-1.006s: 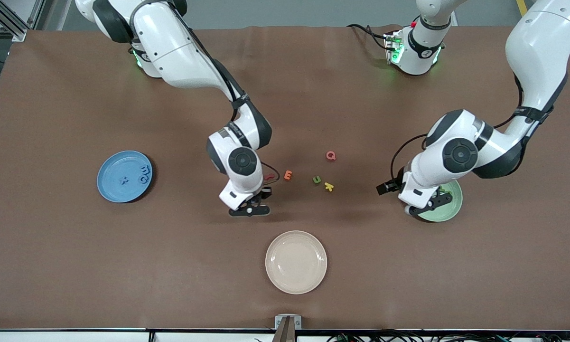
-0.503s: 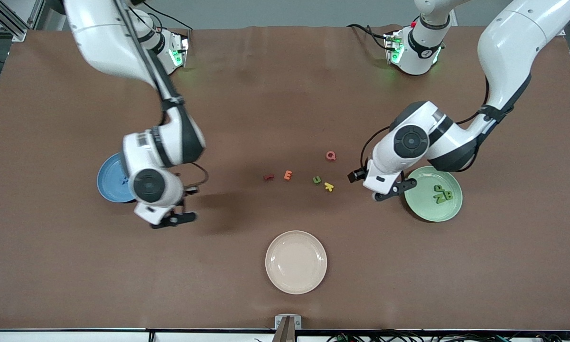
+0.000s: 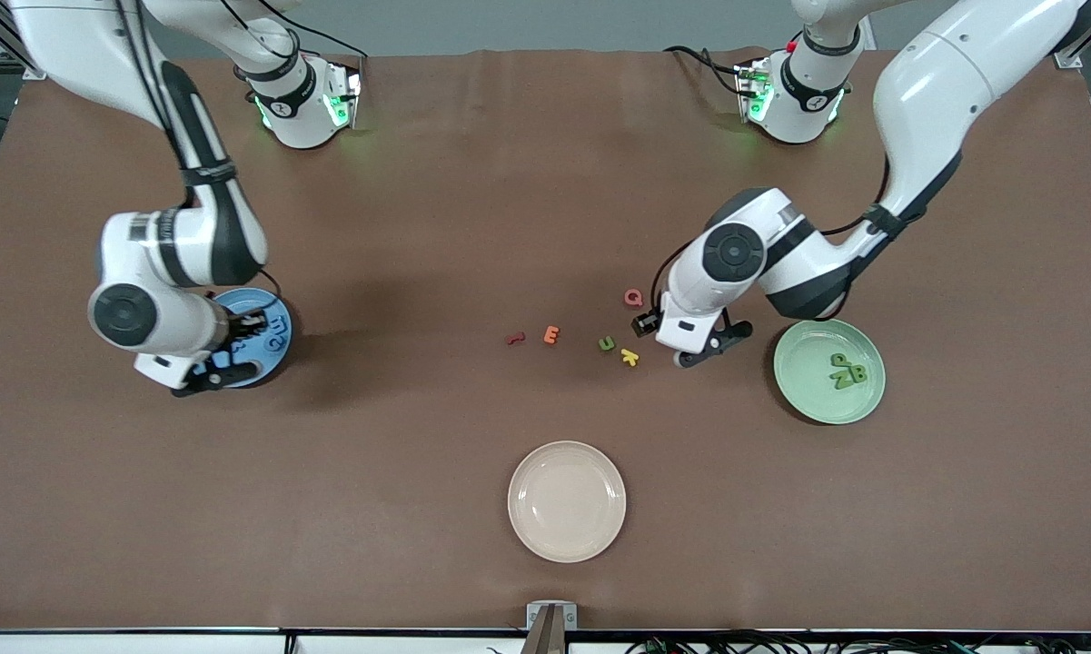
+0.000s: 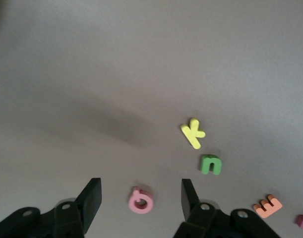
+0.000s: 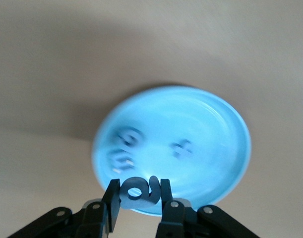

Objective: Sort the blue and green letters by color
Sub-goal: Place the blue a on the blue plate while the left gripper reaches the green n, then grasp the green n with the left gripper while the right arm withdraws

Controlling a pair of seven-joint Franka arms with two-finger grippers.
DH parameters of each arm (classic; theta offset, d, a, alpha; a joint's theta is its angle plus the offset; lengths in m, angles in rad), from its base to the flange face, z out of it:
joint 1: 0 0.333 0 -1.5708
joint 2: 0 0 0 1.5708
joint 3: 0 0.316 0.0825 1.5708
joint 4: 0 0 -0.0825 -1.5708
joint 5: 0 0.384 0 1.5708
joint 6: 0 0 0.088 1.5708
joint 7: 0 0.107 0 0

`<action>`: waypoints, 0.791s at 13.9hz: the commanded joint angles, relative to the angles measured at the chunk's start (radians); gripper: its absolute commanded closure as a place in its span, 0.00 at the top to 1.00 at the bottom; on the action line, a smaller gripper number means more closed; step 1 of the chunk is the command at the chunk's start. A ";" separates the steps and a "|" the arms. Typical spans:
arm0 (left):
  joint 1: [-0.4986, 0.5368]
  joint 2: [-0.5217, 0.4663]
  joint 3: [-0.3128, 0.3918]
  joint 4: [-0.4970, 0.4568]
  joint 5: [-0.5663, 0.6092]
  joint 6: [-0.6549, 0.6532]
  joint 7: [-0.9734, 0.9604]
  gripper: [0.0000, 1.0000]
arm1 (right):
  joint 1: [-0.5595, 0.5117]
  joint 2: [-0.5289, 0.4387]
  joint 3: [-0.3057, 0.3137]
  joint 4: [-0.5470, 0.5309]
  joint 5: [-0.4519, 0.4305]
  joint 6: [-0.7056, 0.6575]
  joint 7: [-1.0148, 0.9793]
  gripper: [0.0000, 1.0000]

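Right wrist view showed a blue letter [image 5: 139, 190] pinched between the right gripper [image 5: 139, 198] jaws, over the rim of the blue plate [image 5: 211, 148], where other blue letters already lay. One green letter [image 3: 607, 343] remained on the bench beside the yellow k [image 3: 629, 357], toward the right arm's end from the left gripper [image 3: 701, 348], whose empty jaws stood apart. Three green letters sat in the green plate [image 3: 804, 391].

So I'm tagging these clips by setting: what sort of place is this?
Probably a robotics lab workbench: two white arms bolted to a brown-covered table, small foam letters such as a green u, and a round blue plate.
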 commanded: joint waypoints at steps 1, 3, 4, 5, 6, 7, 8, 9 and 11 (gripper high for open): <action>-0.131 -0.005 0.111 0.023 0.048 0.055 -0.096 0.72 | -0.118 -0.055 0.027 -0.114 -0.010 0.060 -0.079 0.01; -0.191 0.001 0.170 0.025 0.048 0.107 -0.117 0.71 | -0.120 -0.061 0.027 -0.148 0.013 0.084 -0.078 0.03; -0.200 0.008 0.174 0.025 0.048 0.122 -0.119 0.71 | -0.120 -0.061 0.027 -0.148 0.024 0.088 -0.078 0.29; -0.205 0.017 0.176 0.032 0.050 0.138 -0.119 0.70 | -0.120 -0.061 0.027 -0.148 0.033 0.088 -0.076 0.94; -0.221 0.024 0.178 0.038 0.048 0.146 -0.119 0.69 | -0.116 -0.063 0.027 -0.144 0.050 0.083 -0.076 1.00; -0.241 0.031 0.181 0.049 0.048 0.156 -0.119 0.68 | -0.113 -0.063 0.027 -0.139 0.056 0.081 -0.072 1.00; -0.257 0.040 0.184 0.060 0.045 0.156 -0.122 0.65 | -0.111 -0.063 0.029 -0.135 0.059 0.081 -0.061 1.00; -0.271 0.044 0.199 0.078 0.048 0.156 -0.136 0.64 | -0.108 -0.063 0.030 -0.127 0.068 0.077 -0.056 1.00; -0.338 0.057 0.245 0.110 0.047 0.156 -0.146 0.63 | -0.097 -0.063 0.032 -0.090 0.088 0.048 -0.033 1.00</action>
